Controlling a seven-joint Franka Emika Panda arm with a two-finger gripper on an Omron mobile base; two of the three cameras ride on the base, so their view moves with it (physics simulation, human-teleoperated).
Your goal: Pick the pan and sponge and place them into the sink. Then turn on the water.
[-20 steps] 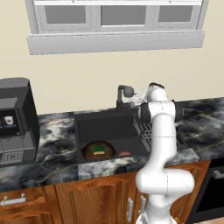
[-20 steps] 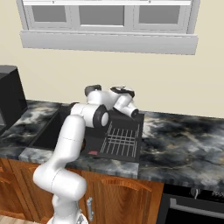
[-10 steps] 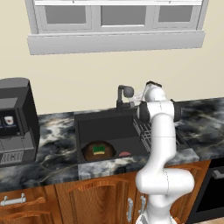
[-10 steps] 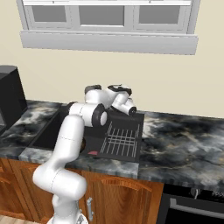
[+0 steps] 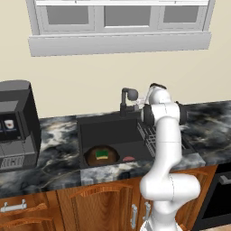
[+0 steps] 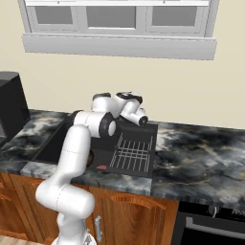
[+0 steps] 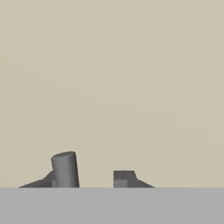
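The pan (image 5: 102, 156) lies flat on the floor of the sink (image 5: 108, 131), at the lower left of the basin in the left base view, and the sponge (image 5: 102, 154) rests on top of it, green side up; both are where the task wants them, so only the water is left to deal with. No blue stream falls from the faucet (image 5: 128, 101), which rises at the basin's back edge, just above centre of that frame. The gripper (image 7: 92, 179) sits low in the hand view, facing the bare beige wall, with a grey cylinder, probably the faucet's handle, standing against the left fingertip (image 7: 49, 180); I cannot tell whether the jaws are clamped on it or merely beside it. The arm reaches to the back rim for that reason, I judge. The wire rack (image 6: 133, 152) fills the basin's right side, and the coffee machine (image 5: 16, 122) stands at the far left
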